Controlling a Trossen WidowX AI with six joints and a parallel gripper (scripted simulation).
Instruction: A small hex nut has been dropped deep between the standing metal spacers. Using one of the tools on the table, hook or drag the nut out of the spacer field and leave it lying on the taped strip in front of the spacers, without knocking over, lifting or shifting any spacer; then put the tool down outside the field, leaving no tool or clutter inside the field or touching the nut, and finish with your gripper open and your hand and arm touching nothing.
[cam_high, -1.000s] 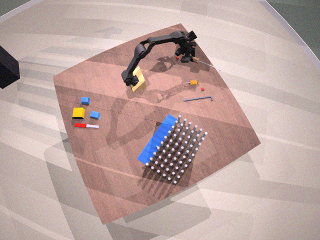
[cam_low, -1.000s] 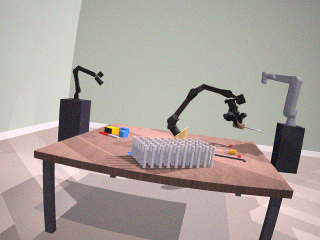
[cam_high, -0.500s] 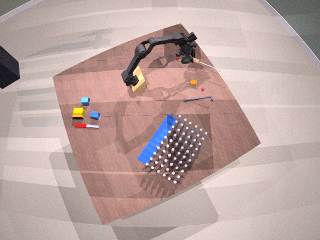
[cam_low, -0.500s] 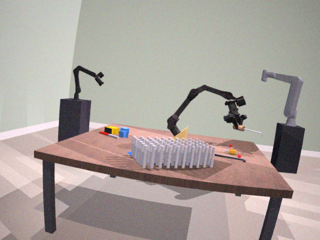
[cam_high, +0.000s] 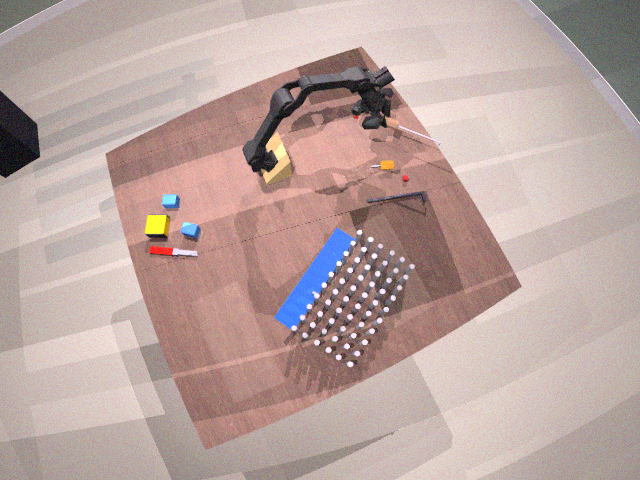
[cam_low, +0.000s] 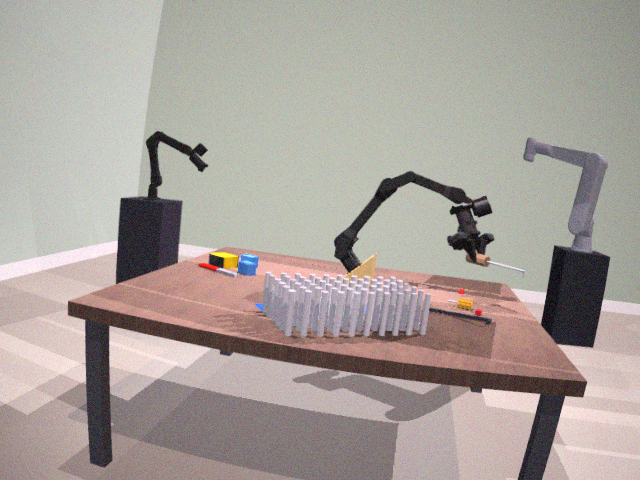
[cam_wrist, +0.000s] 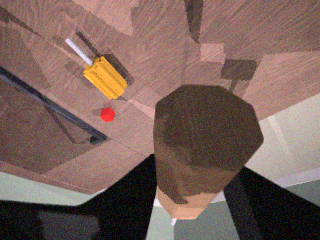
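Observation:
My gripper (cam_high: 382, 118) (cam_low: 471, 253) (cam_wrist: 188, 162) is shut on the wooden handle (cam_high: 391, 122) (cam_low: 478, 259) (cam_wrist: 206, 132) of a thin pale rod tool. The tool is held above the table's far right side, its rod (cam_high: 419, 134) (cam_low: 505, 267) pointing outward and ending in a small bent tip. The metal spacers (cam_high: 357, 306) (cam_low: 338, 310) stand upright in rows, far from the gripper. The blue taped strip (cam_high: 310, 279) lies along their front row. A tiny pale speck (cam_high: 314, 293) shows at the strip's spacer side; I cannot tell whether it is the nut.
A black hooked rod (cam_high: 395, 197) (cam_low: 460, 314) (cam_wrist: 50, 104), a yellow-handled screwdriver (cam_high: 387, 165) (cam_low: 465, 303) (cam_wrist: 105, 78) and a red piece (cam_high: 405, 178) (cam_low: 478, 312) (cam_wrist: 107, 114) lie at the right. Blocks (cam_high: 157, 225) (cam_low: 223, 259) and a red-handled tool (cam_high: 161, 251) lie left. A yellow wedge (cam_high: 280, 164) stands by the arm's base.

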